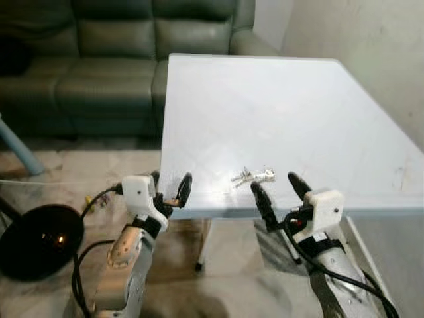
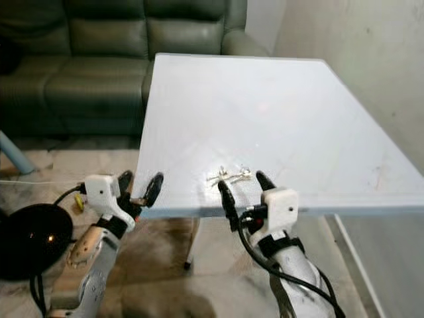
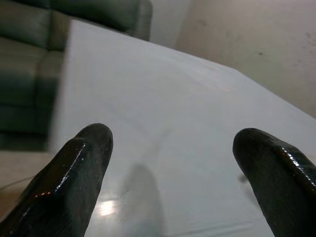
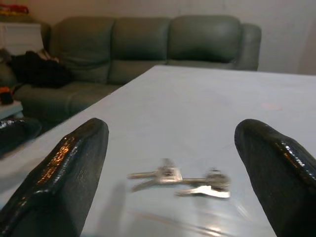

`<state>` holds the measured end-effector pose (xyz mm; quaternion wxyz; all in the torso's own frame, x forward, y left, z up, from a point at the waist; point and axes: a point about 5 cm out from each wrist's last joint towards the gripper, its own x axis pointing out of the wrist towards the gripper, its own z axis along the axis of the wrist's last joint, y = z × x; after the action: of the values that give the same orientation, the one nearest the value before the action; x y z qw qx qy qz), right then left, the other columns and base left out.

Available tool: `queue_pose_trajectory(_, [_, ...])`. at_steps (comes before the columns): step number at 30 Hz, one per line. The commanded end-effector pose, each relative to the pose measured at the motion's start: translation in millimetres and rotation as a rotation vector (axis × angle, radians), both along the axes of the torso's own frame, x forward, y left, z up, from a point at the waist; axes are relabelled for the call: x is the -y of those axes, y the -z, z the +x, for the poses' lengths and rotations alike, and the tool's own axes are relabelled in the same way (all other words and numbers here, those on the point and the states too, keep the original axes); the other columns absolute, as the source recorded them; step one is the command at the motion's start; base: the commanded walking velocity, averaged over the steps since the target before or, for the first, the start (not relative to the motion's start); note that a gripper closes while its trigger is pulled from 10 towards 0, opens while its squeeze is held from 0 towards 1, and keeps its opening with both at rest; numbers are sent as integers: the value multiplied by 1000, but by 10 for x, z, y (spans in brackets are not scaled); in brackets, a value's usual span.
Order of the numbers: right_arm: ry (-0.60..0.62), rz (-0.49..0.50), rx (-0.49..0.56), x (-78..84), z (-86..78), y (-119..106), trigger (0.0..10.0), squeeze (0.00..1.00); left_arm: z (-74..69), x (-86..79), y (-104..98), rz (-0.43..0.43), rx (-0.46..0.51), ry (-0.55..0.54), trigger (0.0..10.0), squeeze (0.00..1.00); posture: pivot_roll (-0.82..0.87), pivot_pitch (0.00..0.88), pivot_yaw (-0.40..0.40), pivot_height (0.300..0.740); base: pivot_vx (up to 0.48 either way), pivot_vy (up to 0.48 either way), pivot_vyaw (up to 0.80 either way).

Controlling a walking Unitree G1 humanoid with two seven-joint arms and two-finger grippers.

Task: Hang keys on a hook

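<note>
A: keys (image 4: 180, 180)? shiny silver metal. Worktop (image 1: 278, 112) smooth pale, faint sheen.
B: sofa (image 1: 99, 59) looks like green leather, soft gloss. End effector fingers (image 4: 59, 182) glossy black plastic.

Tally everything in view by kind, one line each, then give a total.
Claws: 2, left claw and right claw, both open at the near table edge
Bunch of keys: 1, keys lying on the table
Table: 1, white table
Sofa: 1, green sofa
Round black object on the floor: 1
Total: 6
</note>
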<state>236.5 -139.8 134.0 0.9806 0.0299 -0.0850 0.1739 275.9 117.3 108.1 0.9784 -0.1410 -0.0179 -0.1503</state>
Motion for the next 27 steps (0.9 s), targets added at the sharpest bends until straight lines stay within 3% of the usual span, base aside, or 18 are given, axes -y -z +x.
queue_pose_trajectory(1, [7, 6, -4, 19, -2, -10, 10000, 0, 1, 32, -42, 1, 13, 5, 10000, 0, 107, 66, -38, 740, 0, 0, 0])
queue_pose_trajectory(11, [16, -20, -51, 21, 26, 19, 10000, 0, -32, 102, -24, 13, 1, -3, 10000, 0, 111, 70, -42, 740, 0, 0, 0])
queue_pose_trajectory(19, [91, -97, -190, 72, 178, 95, 10000, 0, -97, 212, -9, 9, 0, 66, 10000, 0, 105, 87, -43, 740, 0, 0, 0])
queue_pose_trajectory(27, [76, -59, -236, 41, 349, 25, 10000, 0, -157, 249, -41, -4, 4, 82, 10000, 0, 110, 112, -53, 740, 0, 0, 0])
